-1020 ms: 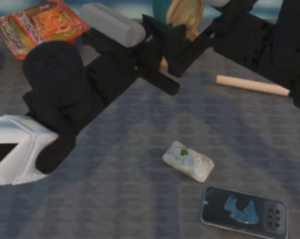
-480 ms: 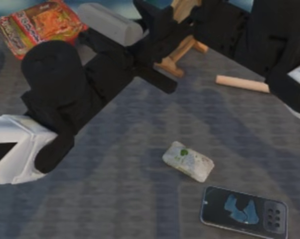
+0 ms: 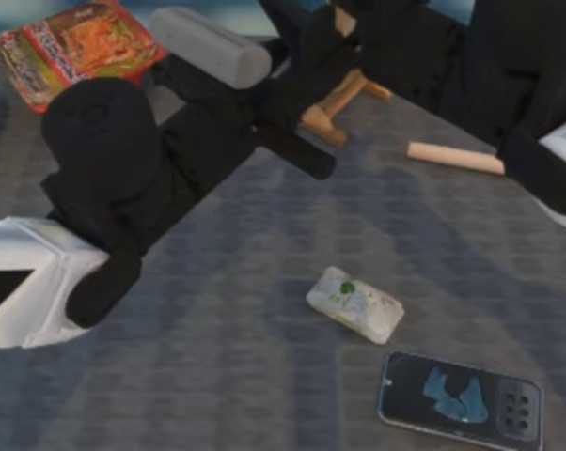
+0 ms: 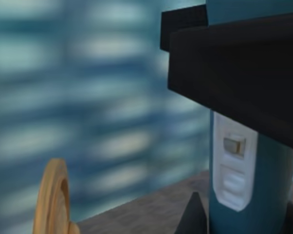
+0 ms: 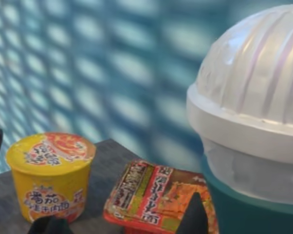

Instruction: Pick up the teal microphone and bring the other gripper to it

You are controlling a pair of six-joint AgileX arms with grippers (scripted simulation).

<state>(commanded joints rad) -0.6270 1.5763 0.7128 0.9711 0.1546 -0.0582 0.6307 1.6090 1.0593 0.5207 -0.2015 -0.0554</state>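
Gripping the teal microphone [image 4: 253,195] by its handle, the left gripper [image 3: 297,89] is held closed above the table's [image 3: 217,376] far edge. The right gripper [image 3: 358,38] is positioned just beside it; its finger opening cannot be determined.

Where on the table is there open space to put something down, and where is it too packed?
Free: the table near edge, from the left arm's white casing to the wrapped packet, and the middle strip between the packet and the wooden rod. Crowded: the far edge, where both arms meet over a wooden stand beside the noodle pack; the phone takes the near right corner.
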